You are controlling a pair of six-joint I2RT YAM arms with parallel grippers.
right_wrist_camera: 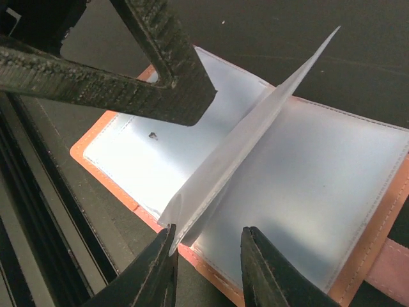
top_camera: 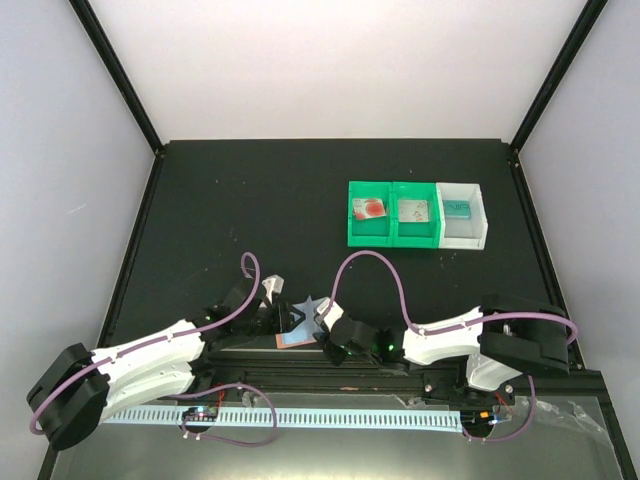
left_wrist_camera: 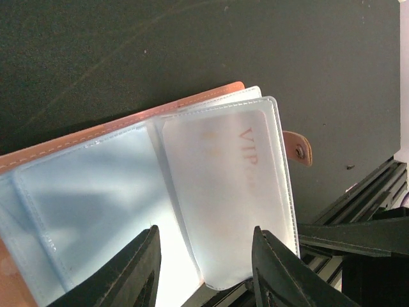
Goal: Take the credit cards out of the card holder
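The salmon-pink card holder (top_camera: 298,336) lies open on the table's near edge, between both grippers. In the left wrist view, one clear pocket page (left_wrist_camera: 227,192) holds a whitish card with reddish "VIP" letters (left_wrist_camera: 249,153). My left gripper (left_wrist_camera: 204,268) is open, with its fingers on either side of that page's lower edge. In the right wrist view the holder (right_wrist_camera: 307,185) lies flat with one page (right_wrist_camera: 249,141) standing upright. My right gripper (right_wrist_camera: 209,272) is open around that page's lower corner, which touches the left finger (right_wrist_camera: 160,268). Other cards lie in the bins.
Two green bins (top_camera: 390,238) and a white bin (top_camera: 478,225) stand at the back right. Each holds a card, one of them whitish with a red mark (top_camera: 368,209). A black rail (top_camera: 300,368) runs along the near edge, right beside the holder. The left finger (right_wrist_camera: 160,64) hangs over the holder.
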